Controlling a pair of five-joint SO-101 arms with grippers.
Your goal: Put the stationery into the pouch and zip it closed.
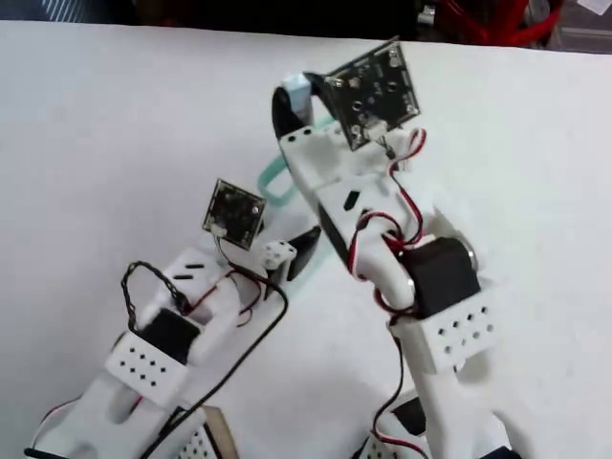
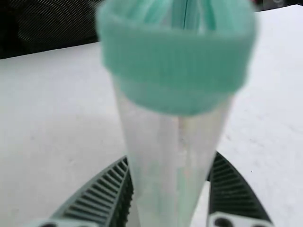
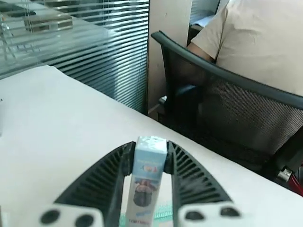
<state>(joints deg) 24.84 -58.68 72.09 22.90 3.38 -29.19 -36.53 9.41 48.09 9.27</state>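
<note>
Left gripper (image 2: 173, 163) is clamped on the pouch (image 2: 175, 142). The clear body is pinched between both fingers, with the teal band (image 2: 175, 61) at the far end. Right gripper (image 3: 149, 147) is closed on the stationery (image 3: 147, 189) (small pale-blue block, held by two opposite sides, end level with the tips).

High view:
- Left gripper (image 1: 292, 256) sits near centre, its arm coming in from 7 o'clock.
- Right gripper (image 1: 296, 98) is at 12 o'clock of it, its arm coming from 5 o'clock.
- Pouch (image 1: 276, 184) runs along the table (image 1: 115, 115) from the left gripper toward 12 o'clock, partly under the right arm.
- Stationery (image 1: 295, 88) is at the pouch's 12 o'clock end, near the band and not inside.
- Can't tell its height or whether the mouth is open.

My read: insertion not done, zip not done.

Risks from here:
- The block catches the teal band instead of entering. The cause would be a slack or flattened mouth, since only one gripper steadies the pouch.
- The pouch slides out of the left pinch when the block pushes in. The film looks thin and slick, and the push runs along the pouch straight toward that gripper.
- The block pivots between the right fingers if its end hits the table or band off-axis.
- The arms clip each other. They are close, and the right arm overhangs the pouch.
- Zipping later needs the pouch held firmly, so a shifted left grip now makes that harder.
</note>
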